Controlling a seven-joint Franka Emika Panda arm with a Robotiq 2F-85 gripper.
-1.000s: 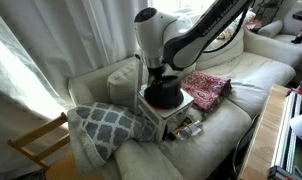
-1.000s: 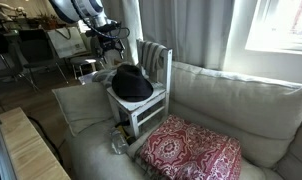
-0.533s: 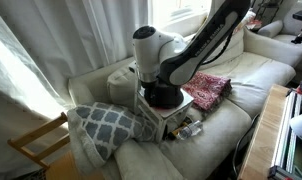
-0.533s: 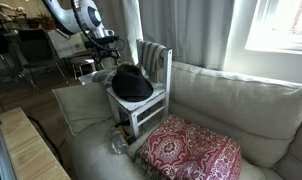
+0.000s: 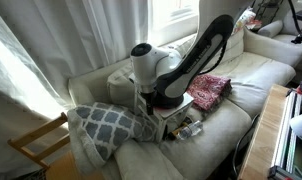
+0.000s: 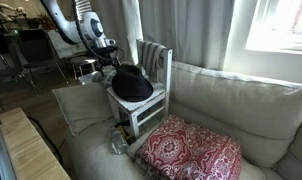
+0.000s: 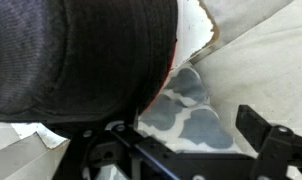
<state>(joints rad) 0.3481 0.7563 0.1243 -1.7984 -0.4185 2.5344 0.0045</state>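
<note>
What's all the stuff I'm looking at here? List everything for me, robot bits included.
sofa: one, cream, fills most of the scene
small chair: one, white, standing on the sofa seat
hat: one, black, on the small chair's seat
patterned pillow: one, grey and white, on the sofa beside the small chair
patterned cushion: one, red, on the sofa at the small chair's other side
wooden chair: one, light wood, on the floor by the sofa's end
curtain: one, white, by the sofa
robot arm: one, white and black, bent down over the hat
gripper: one, black, open, close to the hat, holding nothing
</note>
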